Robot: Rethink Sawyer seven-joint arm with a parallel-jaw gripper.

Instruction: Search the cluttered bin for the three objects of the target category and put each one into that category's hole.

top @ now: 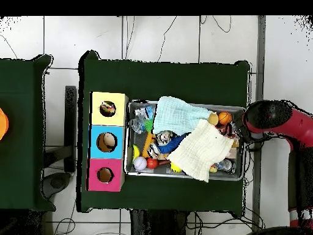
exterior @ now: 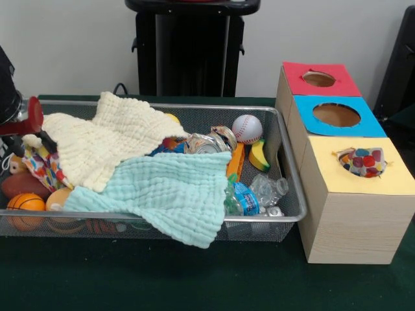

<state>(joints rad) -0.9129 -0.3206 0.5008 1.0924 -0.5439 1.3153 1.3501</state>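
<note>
Gripper state: open; fingers visible, hovering over bin [exterior: 290,170] end farthest from boxes. Target category not shown. Cream cloth [exterior: 107,139] and mint cloth [exterior: 172,191] cover most contents; patterned cloth [exterior: 364,161] sits in yellow box [exterior: 389,178] hole. If cloths are targets: descend on cream cloth's raised fold, pinch single layer, lift clear of bin wall before carrying across.

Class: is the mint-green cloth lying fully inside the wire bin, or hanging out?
Hanging out: the mint-green cloth drapes over the wire bin's front rim.
</note>
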